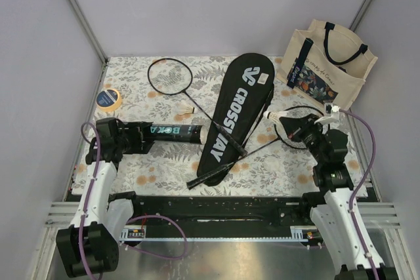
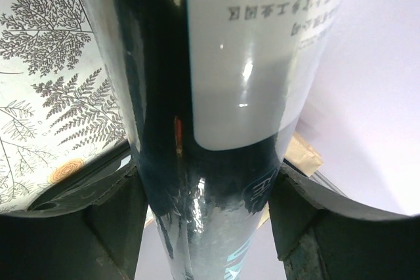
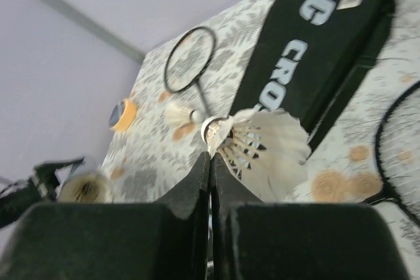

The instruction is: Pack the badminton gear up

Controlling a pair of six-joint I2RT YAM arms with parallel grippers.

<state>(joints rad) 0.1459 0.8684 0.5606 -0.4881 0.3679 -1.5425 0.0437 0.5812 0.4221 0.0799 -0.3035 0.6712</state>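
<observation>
My right fingers are pinched flat together with a white shuttlecock caught at their tips. Its cork end sits just above the seam where they meet, and its feather skirt fans out to the right. My left fingers are clamped on the black tube, one pressed against each side of its glossy wall. The white label runs away from me, and a little teal lettering shows close in. From above, the tube stretches across the left side of the floral counter, its far end just beside the lower part of the CROSSWAY bag. The tube is held up above the counter. One racket has its hoop under my right fingers and its handle across the bag's narrow end. The other racket has its hoop at the far left, and its shaft crosses the bag. A second shuttlecock lies between that hoop and the bag. A tape roll sits by the left edge, and a tote bag stands in the far right corner.
</observation>
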